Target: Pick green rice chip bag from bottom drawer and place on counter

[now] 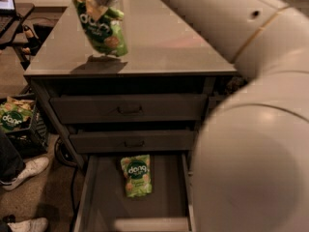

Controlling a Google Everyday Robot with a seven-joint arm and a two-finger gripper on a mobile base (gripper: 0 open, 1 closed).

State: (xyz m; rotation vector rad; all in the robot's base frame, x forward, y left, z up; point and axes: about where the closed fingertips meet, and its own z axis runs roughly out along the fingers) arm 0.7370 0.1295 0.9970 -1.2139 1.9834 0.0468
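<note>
Gripper [100, 6] was at the top left, over the left part of the counter [169, 42]. Fingers were clamped on the upper part of the green rice chip bag [102, 30]. The bag hung in the air over the counter's near left area, with its shadow [99, 65] on the slab below. Long axis was tilted, top end up-left and bottom end down-right. Printed face was toward the camera: light green, crinkled, dark round logo with white lettering, tan chips low down. A second bag [136, 175] lay flat in the open bottom drawer [88, 192], at its far end, logo up. The arm [241, 81] filled the right side. I saw a third bag [12, 117] on the far left.
</note>
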